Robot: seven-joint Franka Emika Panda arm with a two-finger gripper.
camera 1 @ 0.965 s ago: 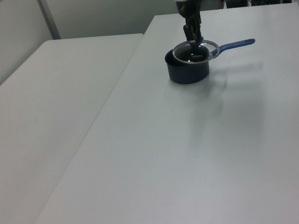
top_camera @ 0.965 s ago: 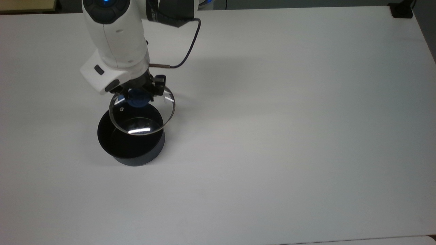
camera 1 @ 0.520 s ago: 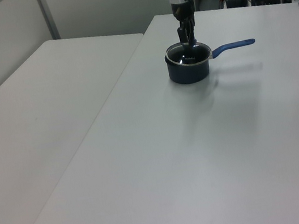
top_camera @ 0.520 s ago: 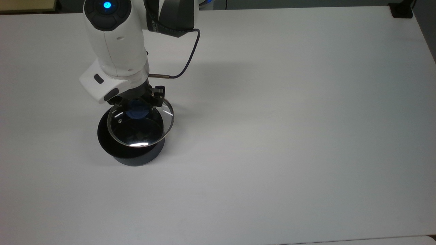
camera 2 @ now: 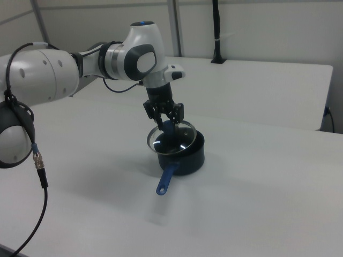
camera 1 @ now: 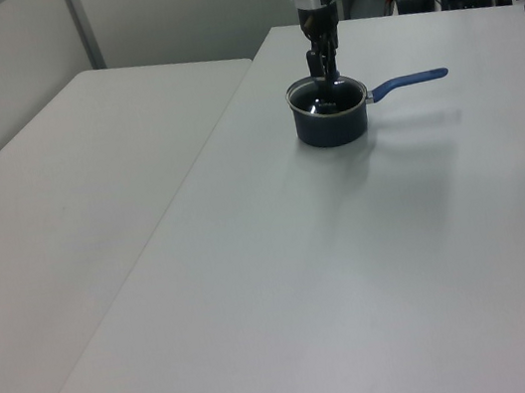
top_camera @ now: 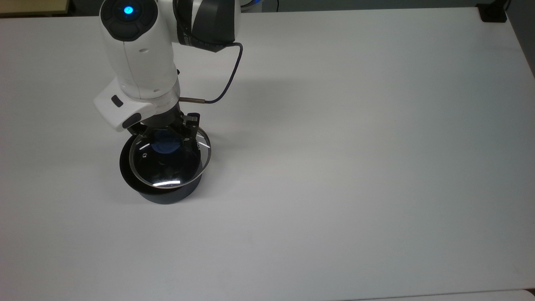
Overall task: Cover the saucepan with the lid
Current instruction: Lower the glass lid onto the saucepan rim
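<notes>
Claw (top_camera: 166,133) closed on the lid's blue knob (top_camera: 165,146), fingers pinching it from either side.

Top view: lid (top_camera: 169,171) hangs over the saucepan (top_camera: 161,194), not centred. Its metal rim overshoots the pot wall toward the top view's right, and a dark crescent of pot mouth stays uncovered on the top view's left. Lid looks tilted, near edge lower. I judge it not seated yet. Counter (top_camera: 355,146) around the pot is plain white.

Left view: claw (camera 1: 323,57) comes straight down onto the pot (camera 1: 331,122). Lid (camera 1: 326,95) reads as nearly level with the rim from here, very close to it; whether it touches I cannot tell. Blue handle (camera 1: 410,81) points toward the left view's right, well apart from the fingers.

Right view: claw (camera 2: 164,119) grips the knob; lid (camera 2: 170,138) sits tipped, overhanging the pot (camera 2: 185,155) toward the right view's left. Handle (camera 2: 167,179) points at the camera.

Notes for the step in hand: I'd nudge the lid toward the top view's left until its rim rings the pot mouth evenly, level it, then lower slowly. Release only once the rim rests all round. Letting go while offset risks the glass sliding off the edge onto the counter or tipping into the pot.
</notes>
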